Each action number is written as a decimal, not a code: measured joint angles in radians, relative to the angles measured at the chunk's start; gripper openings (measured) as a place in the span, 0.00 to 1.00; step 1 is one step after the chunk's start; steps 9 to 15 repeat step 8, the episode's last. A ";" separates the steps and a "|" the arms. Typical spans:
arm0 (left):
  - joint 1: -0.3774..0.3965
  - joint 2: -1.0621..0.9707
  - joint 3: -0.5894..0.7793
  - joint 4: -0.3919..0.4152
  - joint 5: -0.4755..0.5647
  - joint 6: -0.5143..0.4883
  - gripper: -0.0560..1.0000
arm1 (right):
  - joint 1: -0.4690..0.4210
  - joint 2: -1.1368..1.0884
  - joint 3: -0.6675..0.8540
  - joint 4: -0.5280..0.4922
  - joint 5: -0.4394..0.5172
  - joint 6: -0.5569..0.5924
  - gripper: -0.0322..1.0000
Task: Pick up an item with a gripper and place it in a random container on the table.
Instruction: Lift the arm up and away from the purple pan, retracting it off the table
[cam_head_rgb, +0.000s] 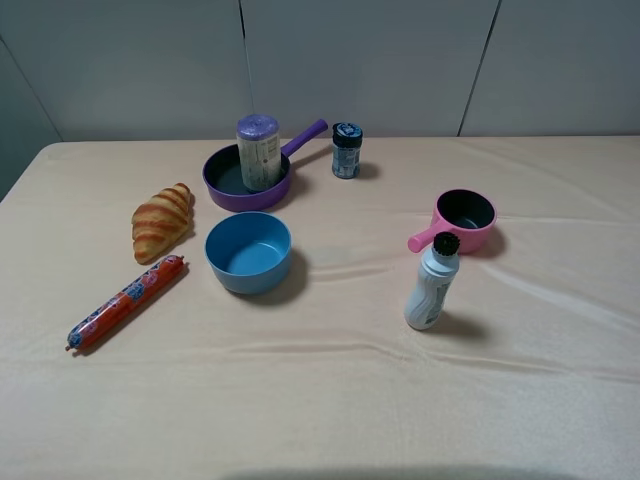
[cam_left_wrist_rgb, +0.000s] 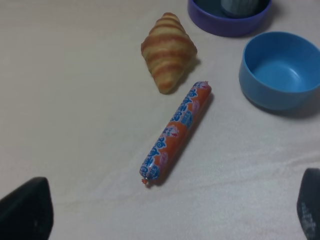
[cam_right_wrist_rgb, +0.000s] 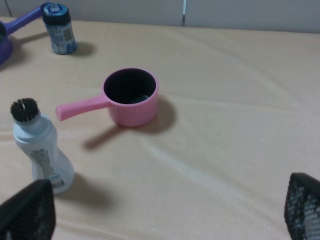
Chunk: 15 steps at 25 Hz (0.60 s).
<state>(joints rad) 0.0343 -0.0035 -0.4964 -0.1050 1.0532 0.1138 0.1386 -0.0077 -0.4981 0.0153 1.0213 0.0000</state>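
Two claws, both spread wide and both holding nothing: the left claw (cam_left_wrist_rgb: 165, 212) shows only its dark fingertips (cam_left_wrist_rgb: 25, 210) at the frame corners, hanging above bare beige cloth near the sausage (cam_left_wrist_rgb: 175, 132), touching none of it; the right claw (cam_right_wrist_rgb: 165, 210) likewise shows only two dark tips far apart, above the desk (cam_head_rgb: 330, 400) near the white squeeze bottle (cam_right_wrist_rgb: 42, 150), no contact. Neither arm appears in the high view. The jar (cam_head_rgb: 258, 152), clear with a purple lid and pale label, stands upright inside the purple frying pan (cam_head_rgb: 225, 185) at the far side of the desk, pan handle pointing toward the small blue jar (cam_head_rgb: 346, 150) just beside it. Croissant (cam_head_rgb: 162, 220) lies left of the blue bowl (cam_head_rgb: 248, 252), with the sausage nearer the front. Pink saucepan (cam_head_rgb: 465, 220) sits on the right, just behind the squeeze bottle, well apart from the pan.
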 joint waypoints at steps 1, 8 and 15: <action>0.000 0.000 0.000 0.000 0.000 0.001 0.99 | 0.000 0.000 0.000 0.000 0.000 0.000 0.70; 0.000 0.000 0.000 0.000 0.000 0.002 0.99 | 0.000 0.000 0.000 0.000 0.000 0.000 0.70; 0.000 0.000 0.000 0.000 0.000 0.002 0.99 | 0.000 0.000 0.000 0.000 0.000 0.000 0.70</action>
